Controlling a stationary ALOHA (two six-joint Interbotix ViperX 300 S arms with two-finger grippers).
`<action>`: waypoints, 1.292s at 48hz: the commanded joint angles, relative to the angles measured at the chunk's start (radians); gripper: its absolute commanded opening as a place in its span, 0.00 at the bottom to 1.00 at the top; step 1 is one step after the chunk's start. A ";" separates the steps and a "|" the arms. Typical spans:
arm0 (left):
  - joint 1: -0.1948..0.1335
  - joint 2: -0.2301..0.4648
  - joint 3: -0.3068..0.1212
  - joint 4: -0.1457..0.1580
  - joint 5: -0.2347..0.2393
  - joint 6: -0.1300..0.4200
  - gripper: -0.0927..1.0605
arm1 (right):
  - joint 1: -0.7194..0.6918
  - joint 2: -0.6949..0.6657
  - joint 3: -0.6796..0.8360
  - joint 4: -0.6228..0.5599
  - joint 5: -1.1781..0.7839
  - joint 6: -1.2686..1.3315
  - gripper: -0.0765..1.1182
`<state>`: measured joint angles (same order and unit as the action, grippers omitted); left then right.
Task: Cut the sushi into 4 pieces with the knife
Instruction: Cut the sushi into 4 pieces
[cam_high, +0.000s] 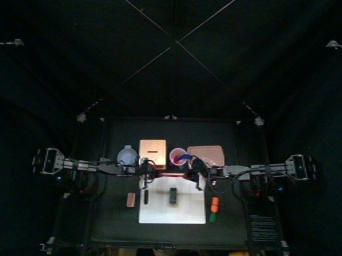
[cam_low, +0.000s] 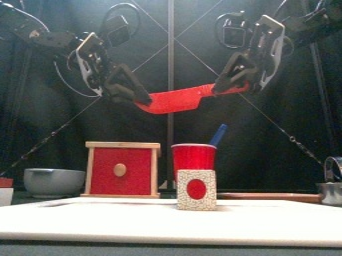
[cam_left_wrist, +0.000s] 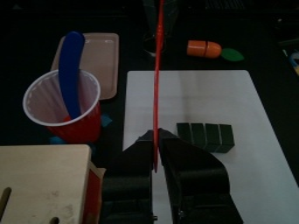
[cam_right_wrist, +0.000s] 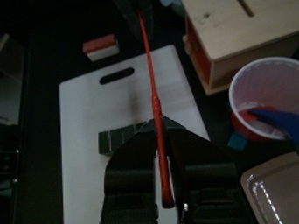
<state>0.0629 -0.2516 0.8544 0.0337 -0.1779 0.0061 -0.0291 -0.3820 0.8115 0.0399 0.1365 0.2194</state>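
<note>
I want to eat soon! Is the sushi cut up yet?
Not yet. Done: the flat red toy knife is out of the round red plastic cup. In hand: the left end effector and the right end effector both grip it in mid-air. Left to do: the dark green block sushi roll lies uncut on the white cutting board.

Robot lab booth, black curtains (cam_high: 171, 60)

Both black arms held high and converging at centre, left black two-jaw gripper (cam_low: 131, 95) and right black two-jaw gripper (cam_low: 234, 82) angled inward, each clamped on one flat red toy knife (cam_low: 178, 100)
</note>
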 joint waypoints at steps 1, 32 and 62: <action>-0.006 -0.005 -0.018 -0.003 -0.008 -0.002 0.44 | 0.018 0.025 -0.046 0.018 0.084 0.003 0.33; -0.123 0.138 -0.028 -0.044 -0.009 -0.006 0.44 | 0.051 0.163 -0.110 0.049 0.218 0.005 0.33; -0.156 0.225 -0.049 -0.081 -0.002 -0.003 0.39 | 0.060 0.264 -0.114 0.046 0.250 0.005 0.33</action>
<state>-0.0890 -0.0307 0.8314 -0.0476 -0.1764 0.0015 0.0368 -0.1120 0.7026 0.0859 0.3774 0.2194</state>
